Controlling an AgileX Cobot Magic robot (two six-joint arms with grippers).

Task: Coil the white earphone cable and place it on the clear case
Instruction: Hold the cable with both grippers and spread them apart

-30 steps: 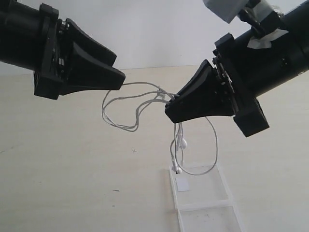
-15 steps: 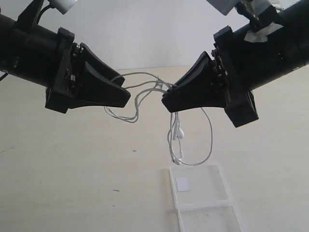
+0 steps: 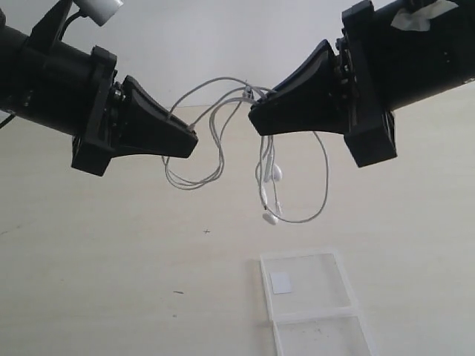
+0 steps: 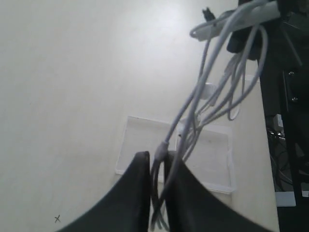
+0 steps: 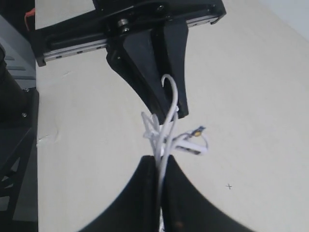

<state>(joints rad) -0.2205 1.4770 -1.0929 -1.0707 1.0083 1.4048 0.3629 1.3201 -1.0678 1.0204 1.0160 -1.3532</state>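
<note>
Two grippers hold the cable in the air above the case.

The left gripper (image 3: 193, 141) is up and to the left of the case (image 3: 350, 298); its fingers are pinched together on several strands of the cable (image 3: 221, 137). The right gripper (image 3: 254, 119) is almost straight above the case, and its fingers are likewise clamped on a bunch of strands. Between them the cable arches up in several strands and sags in loose loops to the upper left of the case. Below the right gripper more loops hang down with the two earbuds (image 3: 274, 173), clear of the case and not touching it. The case lies open and flat on the table (image 3: 89, 245), with a sticker (image 3: 280, 280) in its far half.
</note>
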